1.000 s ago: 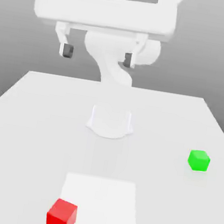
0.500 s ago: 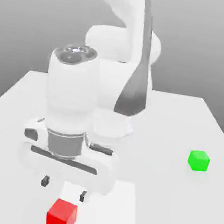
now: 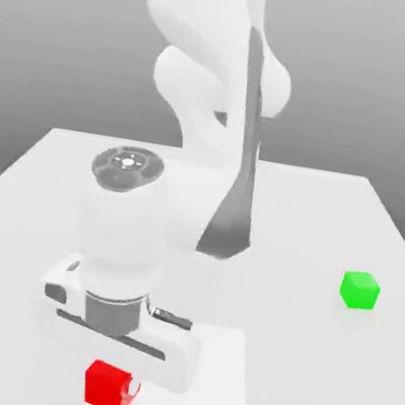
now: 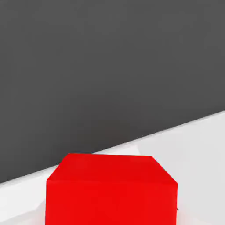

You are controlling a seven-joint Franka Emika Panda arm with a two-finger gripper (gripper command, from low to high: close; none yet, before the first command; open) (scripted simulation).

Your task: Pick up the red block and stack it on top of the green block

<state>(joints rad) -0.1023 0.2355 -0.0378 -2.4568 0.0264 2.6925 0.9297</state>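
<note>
The red block (image 3: pixel 103 386) is held just above the white table near its front edge, toward the exterior view's left. My gripper (image 3: pixel 110 383) has come straight down over it, with the white hand just above the cube and a finger (image 3: pixel 131 388) against its side. The jaws are shut on the red block, which is now slightly off the table. Seen from the hand, the red block (image 4: pixel 112 191) looms large and close. The green block (image 3: pixel 359 290) lies alone on the table at the exterior view's right, far from the gripper.
The white table (image 3: pixel 308 370) carries a slightly brighter square patch (image 3: pixel 216 374) beside the red block. My arm's base and links rise at the middle back of the table. Open table surface lies between the two blocks.
The hand dropped from high above the table onto the red block. Its jaws went from wide open to shut around the cube. The red block has risen a little; the green block has not shifted.
</note>
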